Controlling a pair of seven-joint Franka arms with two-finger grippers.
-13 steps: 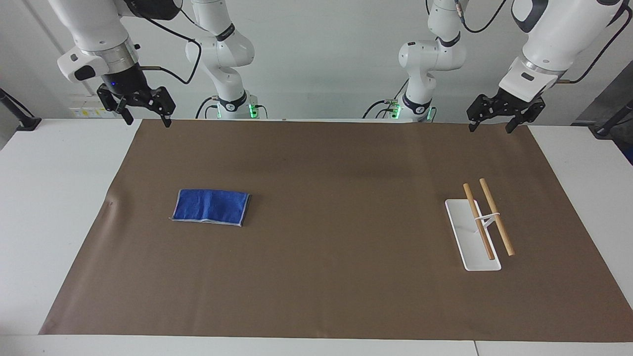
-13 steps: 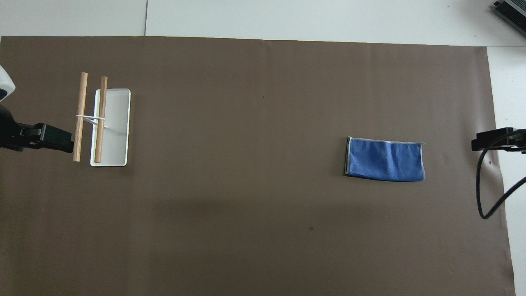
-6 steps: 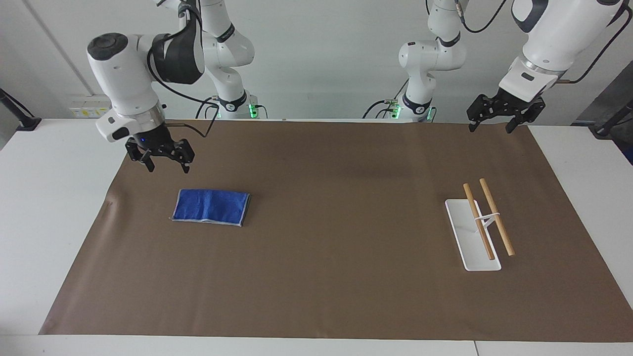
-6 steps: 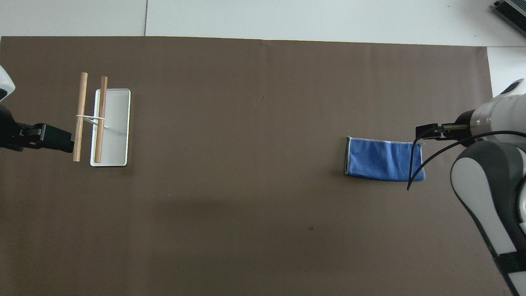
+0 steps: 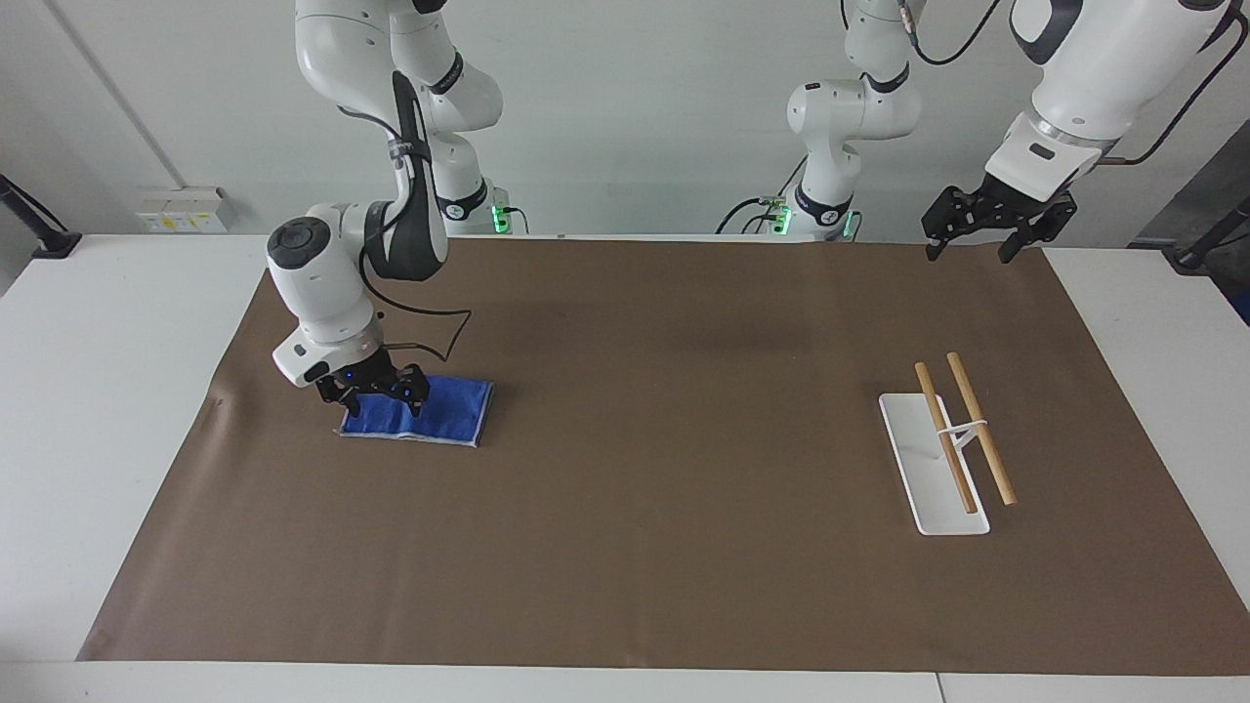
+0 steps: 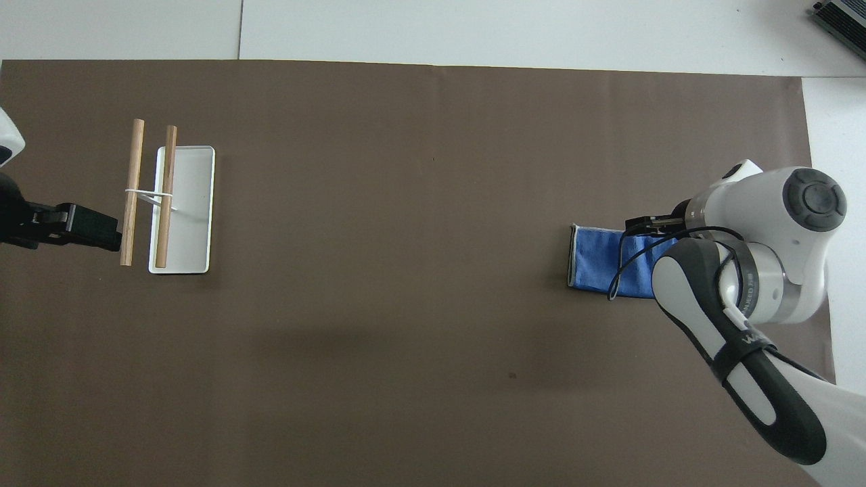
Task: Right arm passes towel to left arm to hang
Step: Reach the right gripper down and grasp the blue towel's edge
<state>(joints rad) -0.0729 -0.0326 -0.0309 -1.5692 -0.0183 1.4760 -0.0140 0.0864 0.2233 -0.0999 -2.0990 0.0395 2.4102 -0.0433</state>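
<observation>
Right gripper (image 5: pixel 372 401) has dropped, jaws open, to just above your towel (image 5: pixel 444 413); nothing gripped yet, left gripper (image 5: pixel 982 234) waits open.

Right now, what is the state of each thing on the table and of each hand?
towel: folded, flat on the brown mat, not lifted.
right hand: open, low over the towel's end.
left hand: open, empty, waiting in the air over the mat's edge.
rack: upright on its white base, both wooden rods bare.
</observation>
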